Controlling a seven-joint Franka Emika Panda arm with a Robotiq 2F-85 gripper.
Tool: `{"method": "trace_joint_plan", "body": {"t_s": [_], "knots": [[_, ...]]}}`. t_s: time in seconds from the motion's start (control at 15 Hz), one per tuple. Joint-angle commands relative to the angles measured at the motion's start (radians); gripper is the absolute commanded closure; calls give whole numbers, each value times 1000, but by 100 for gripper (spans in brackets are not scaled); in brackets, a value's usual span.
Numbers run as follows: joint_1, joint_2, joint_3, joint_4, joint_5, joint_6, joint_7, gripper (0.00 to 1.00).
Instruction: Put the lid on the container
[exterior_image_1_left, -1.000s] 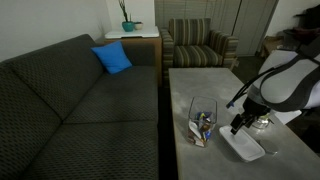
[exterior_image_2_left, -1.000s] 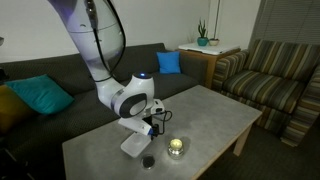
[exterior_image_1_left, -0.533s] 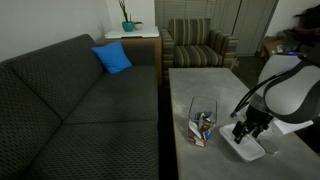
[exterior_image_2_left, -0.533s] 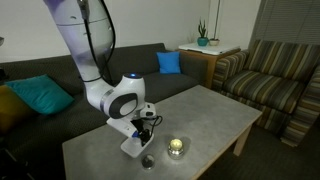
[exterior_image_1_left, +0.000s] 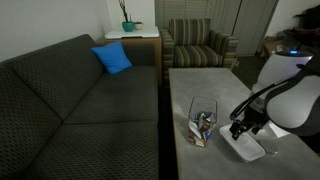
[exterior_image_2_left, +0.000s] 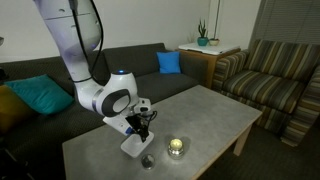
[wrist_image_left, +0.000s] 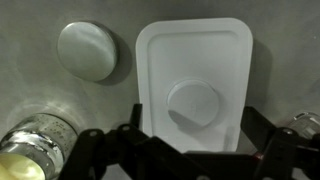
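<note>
The flat white lid (wrist_image_left: 195, 70) lies on the grey table with its raised round centre up; it also shows in both exterior views (exterior_image_1_left: 245, 148) (exterior_image_2_left: 132, 148). My gripper (wrist_image_left: 195, 135) is open just above it, one finger at each long side of the lid's near end, and holds nothing. In both exterior views the gripper (exterior_image_1_left: 240, 131) (exterior_image_2_left: 138, 128) hangs low over the lid. The clear container (exterior_image_1_left: 203, 122) with small colourful items stands upright and uncovered beside the lid. In the view from the table's other side it is hidden behind the arm.
A small grey disc (wrist_image_left: 88, 50) (exterior_image_2_left: 147, 161) lies next to the lid. A round metallic tin (wrist_image_left: 35, 150) (exterior_image_2_left: 177, 147) stands close by. The table (exterior_image_1_left: 205, 85) is edged by a dark sofa (exterior_image_1_left: 70, 100) and a striped armchair (exterior_image_1_left: 200, 45).
The arm has swung and the gripper has stayed at about the same height over the lid. The lid and the container have not moved.
</note>
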Motion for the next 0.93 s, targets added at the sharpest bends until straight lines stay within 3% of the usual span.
{"method": "trace_joint_plan", "body": {"t_s": [0.0,0.53,0.87], "knots": [[26,19,-25,28,15,2,2,0],[-3,96,10,196,7,-208,-8,0],[-23,123,15,245,15,-231,3,0]]}}
